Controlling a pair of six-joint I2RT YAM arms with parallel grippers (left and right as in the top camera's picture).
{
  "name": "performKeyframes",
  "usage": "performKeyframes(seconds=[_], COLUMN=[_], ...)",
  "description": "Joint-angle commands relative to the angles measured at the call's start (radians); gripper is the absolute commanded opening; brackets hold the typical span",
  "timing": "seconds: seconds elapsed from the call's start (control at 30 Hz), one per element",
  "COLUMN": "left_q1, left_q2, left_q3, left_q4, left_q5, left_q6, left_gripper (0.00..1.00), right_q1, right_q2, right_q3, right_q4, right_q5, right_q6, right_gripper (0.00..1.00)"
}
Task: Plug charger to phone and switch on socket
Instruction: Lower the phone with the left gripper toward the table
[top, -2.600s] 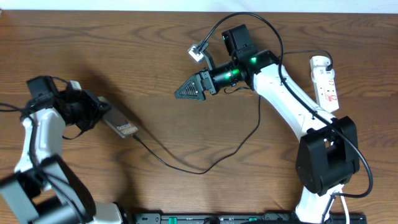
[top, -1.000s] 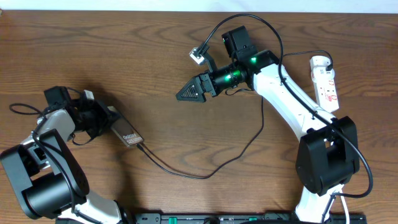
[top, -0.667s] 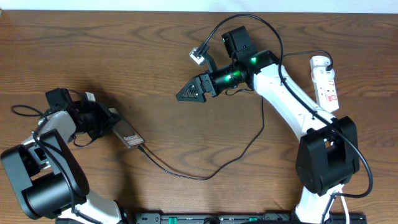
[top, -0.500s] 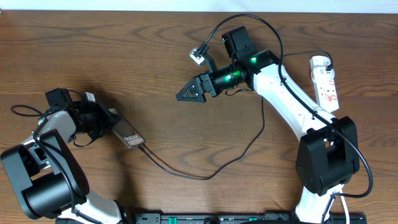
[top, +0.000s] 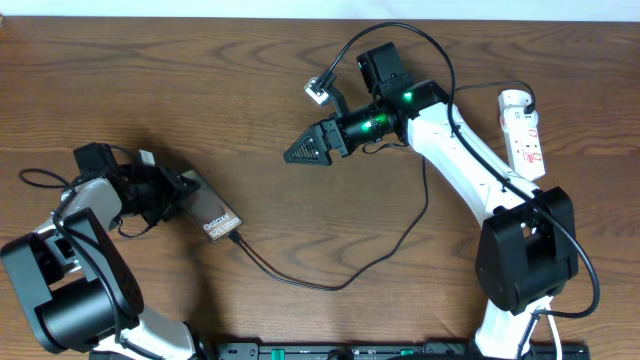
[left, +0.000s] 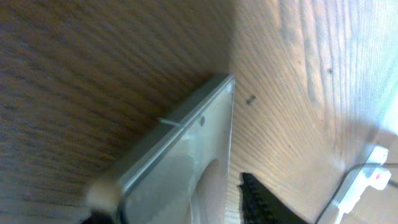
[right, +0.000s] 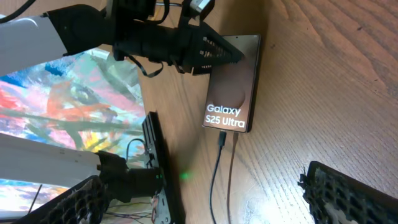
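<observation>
The phone is slightly tilted on the wooden table at the left, lettering up; the right wrist view shows it too. The charger cable runs from its plug tip at the phone's near end, loops right and rises behind the right arm. The tip also shows in the right wrist view. My left gripper is at the phone's far end, slightly open, with a gap beside the phone. My right gripper is open and empty above mid-table. The socket lies at the far right.
The right arm's base stands at the front right, below the socket. A black rail runs along the table's front edge. A white edge with a red mark shows at the right of the left wrist view.
The left arm brought the phone down and right. In the last half second the phone shifted a little to the right. The right arm has not moved.
</observation>
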Motion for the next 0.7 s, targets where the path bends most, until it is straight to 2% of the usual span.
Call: performKeyframes(seconds=[0.0,0.07,0.27,0.47,0.67], left_q1=[-0.003,-0.003,-0.003,-0.003,-0.003], left_q2=[0.013,0.013,0.013,0.013,0.004], left_q3=[-0.008,-0.008,-0.008,-0.008,-0.007], left_q4=[-0.024,-0.037,-0.108,-0.199,-0.239], left_q5=[-0.026,-0.036,-0.177,-0.354,-0.404], left_q6=[0.011,0.01,-0.015,-0.104,-0.122], left_gripper=[0.59,0.66,0.76,0.78,0.78], right_q1=[0.003,0.003,0.003,0.003,0.003], right_q2=[-0.004,-0.004,-0.004,-0.004,-0.004], right_q3=[0.013,0.013,0.013,0.013,0.013], right_q4=[-0.002,-0.002,-0.002,-0.002,-0.011], right_q5=[-0.002,-0.003,-0.003,-0.003,0.004], right_q6=[-0.021,-0.021,-0.021,-0.021,-0.021], right_gripper=[0.99,0.99,0.99,0.99,0.99])
